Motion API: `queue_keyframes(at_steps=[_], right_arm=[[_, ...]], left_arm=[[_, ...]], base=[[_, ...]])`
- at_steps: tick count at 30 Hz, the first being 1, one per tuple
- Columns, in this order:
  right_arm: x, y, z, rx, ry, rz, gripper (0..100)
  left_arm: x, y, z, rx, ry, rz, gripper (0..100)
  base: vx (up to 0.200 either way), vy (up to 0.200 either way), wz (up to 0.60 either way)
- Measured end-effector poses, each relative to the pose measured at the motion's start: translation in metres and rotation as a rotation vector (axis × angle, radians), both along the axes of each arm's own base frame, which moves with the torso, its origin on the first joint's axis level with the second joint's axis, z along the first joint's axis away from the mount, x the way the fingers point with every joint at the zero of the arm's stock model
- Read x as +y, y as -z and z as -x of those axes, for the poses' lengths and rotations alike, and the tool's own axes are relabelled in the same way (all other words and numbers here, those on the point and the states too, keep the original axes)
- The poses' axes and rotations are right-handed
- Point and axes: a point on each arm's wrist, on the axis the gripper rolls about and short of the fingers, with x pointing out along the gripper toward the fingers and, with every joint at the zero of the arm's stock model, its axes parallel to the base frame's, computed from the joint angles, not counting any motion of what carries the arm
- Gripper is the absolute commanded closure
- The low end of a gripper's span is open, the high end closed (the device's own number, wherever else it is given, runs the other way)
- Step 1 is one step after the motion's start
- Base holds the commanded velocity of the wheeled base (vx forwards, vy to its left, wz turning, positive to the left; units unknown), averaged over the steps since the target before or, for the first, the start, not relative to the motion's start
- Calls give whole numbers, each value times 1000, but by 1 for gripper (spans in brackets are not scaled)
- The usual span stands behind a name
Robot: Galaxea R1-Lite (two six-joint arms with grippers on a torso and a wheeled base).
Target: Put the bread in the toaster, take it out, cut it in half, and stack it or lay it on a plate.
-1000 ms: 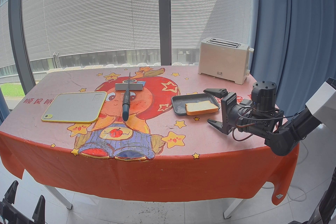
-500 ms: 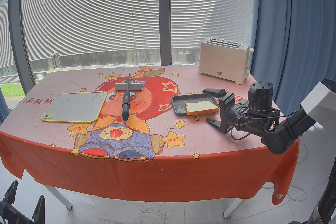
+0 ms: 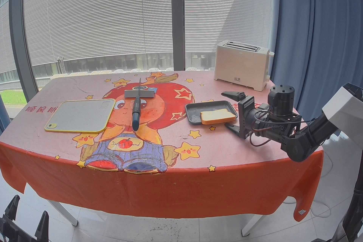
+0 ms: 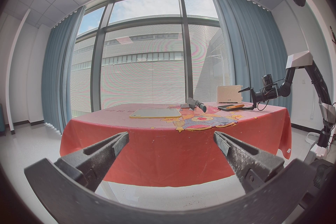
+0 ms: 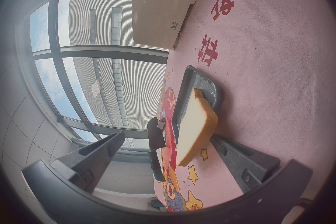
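Observation:
A slice of bread (image 3: 217, 116) lies tilted on the right rim of a dark tray (image 3: 194, 110), right of the table's middle. My right gripper (image 3: 228, 110) is open just to the right of it, low over the table, and its fingers flank the slice's right end without closing on it. In the right wrist view the bread (image 5: 196, 126) sits close to one finger (image 5: 241, 161). The white toaster (image 3: 242, 65) stands behind at the back right, slots up. My left gripper (image 4: 170, 137) hangs open and empty below the table's front left.
A knife (image 3: 136, 110) with a dark handle rests on a grey holder (image 3: 140, 93) at mid-table. A grey cutting board (image 3: 80, 115) with a yellow rim lies at the left. Window glass and a blue curtain stand close behind the toaster.
My right gripper has moved left and forward toward the tray, so its open fingers now reach around the bread's right end. The bread, knife and board have stayed put.

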Motion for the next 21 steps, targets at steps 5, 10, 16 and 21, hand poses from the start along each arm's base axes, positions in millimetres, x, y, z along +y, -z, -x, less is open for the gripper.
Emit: queue_keyframes(at_steps=[5,10,16,21], right_arm=[[-3,3,-5,2,11,1,0],[-3,7,-7,7,14,3,100],[-4,19,-6,92,15,38,100],[-4,22,-4,138,15,59,100]], left_arm=[[0,0,0,0,0,0,0],[0,0,0,0,-1,0,0],[0,0,0,0,-1,0,0],[0,0,0,0,-1,0,0]], base=[[0,0,0],[0,0,0],[0,0,0],[0,0,0]])
